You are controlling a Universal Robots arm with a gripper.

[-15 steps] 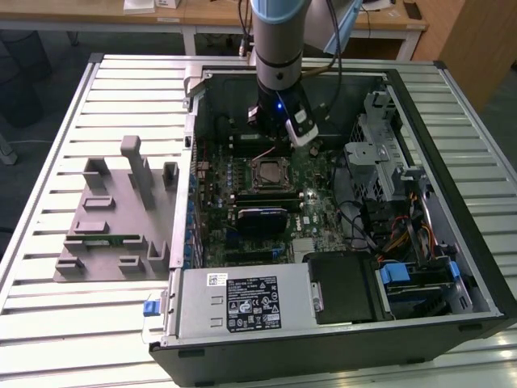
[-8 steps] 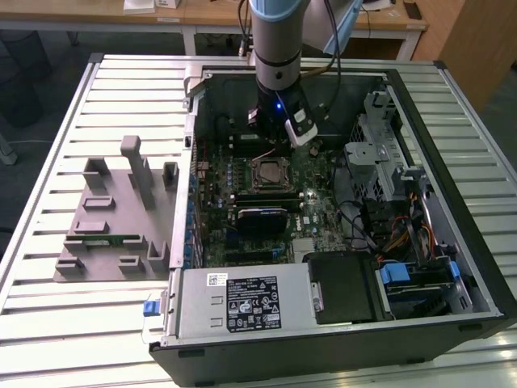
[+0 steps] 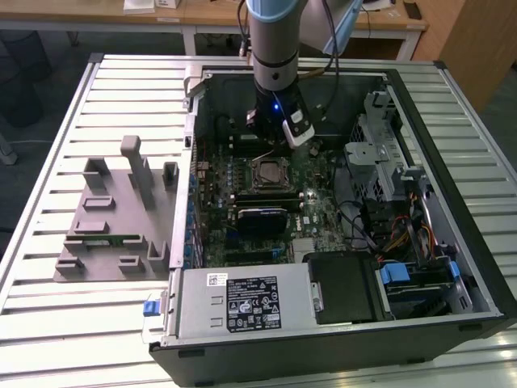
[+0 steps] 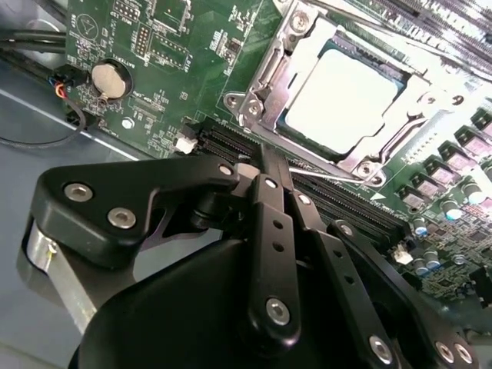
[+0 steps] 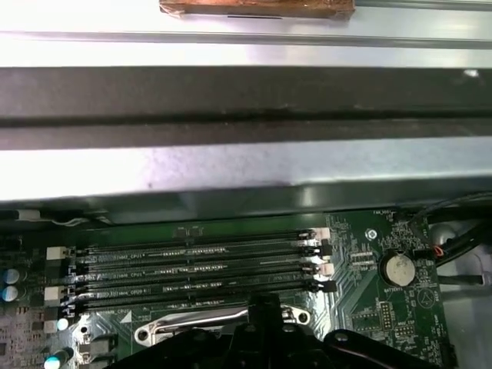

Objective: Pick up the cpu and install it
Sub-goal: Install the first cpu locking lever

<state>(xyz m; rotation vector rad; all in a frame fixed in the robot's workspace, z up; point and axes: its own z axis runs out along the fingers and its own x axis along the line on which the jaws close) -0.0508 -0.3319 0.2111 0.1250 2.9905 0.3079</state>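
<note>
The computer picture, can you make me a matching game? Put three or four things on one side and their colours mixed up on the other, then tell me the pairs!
Things:
1. cpu
2. motherboard
3. parts holder
4. gripper

Colours:
A. green
B. black
C. grey
D. pale silver

Pairs: 1-D, 2-A, 3-C, 4-B. The cpu sits in its socket on the motherboard, and the gripper holds nothing, just beside it.

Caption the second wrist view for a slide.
Gripper poised beside the socket, where the cpu lies on the green motherboard.
</note>
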